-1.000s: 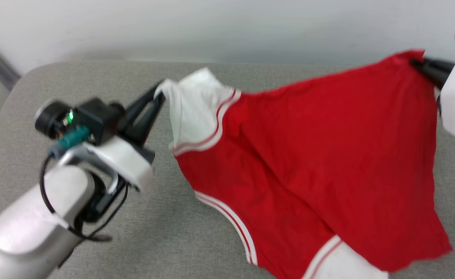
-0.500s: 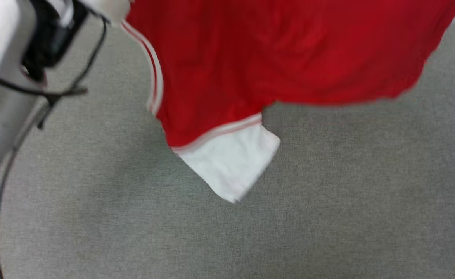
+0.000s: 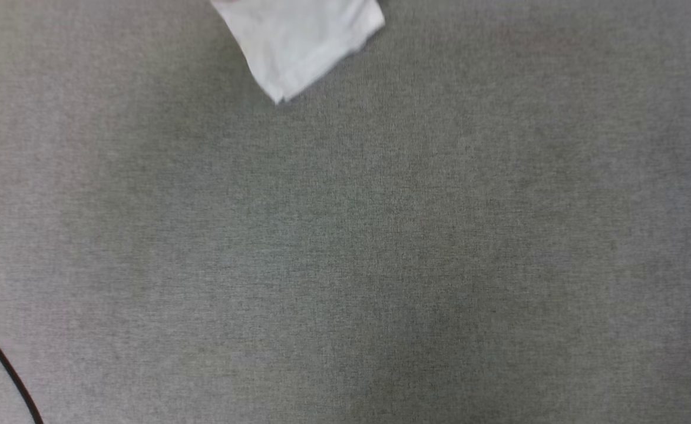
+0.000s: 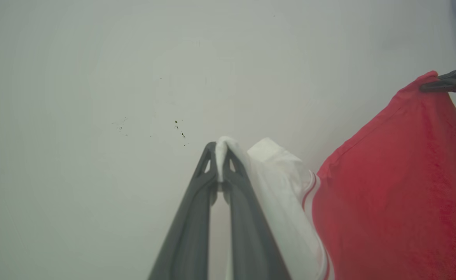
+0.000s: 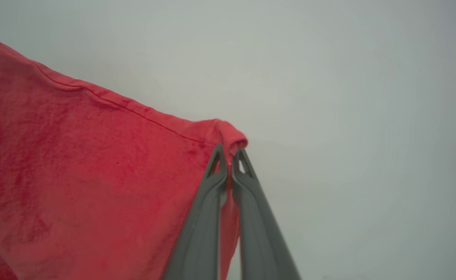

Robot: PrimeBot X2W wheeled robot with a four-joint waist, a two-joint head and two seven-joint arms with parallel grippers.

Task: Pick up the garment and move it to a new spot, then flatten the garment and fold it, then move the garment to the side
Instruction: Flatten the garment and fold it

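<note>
The garment hangs in the air, stretched between both grippers. My left gripper is shut on the edge of a white sleeve, with the red body of the garment spreading to its right. In that same view the right gripper's dark fingers pinch the far red corner. My right gripper is shut on a rolled red hem corner, and the red cloth of the garment falls away to its left. In the head view, the other white sleeve of the garment dangles at the top edge.
A grey fabric surface spreads across the head view. A thin black cable crosses its lower left corner. Behind the lifted cloth stands a plain pale wall, with a few small dark specks.
The head camera has tilted down, so both arms and the red body have left its view at the top; just the hanging white sleeve tip remains.
</note>
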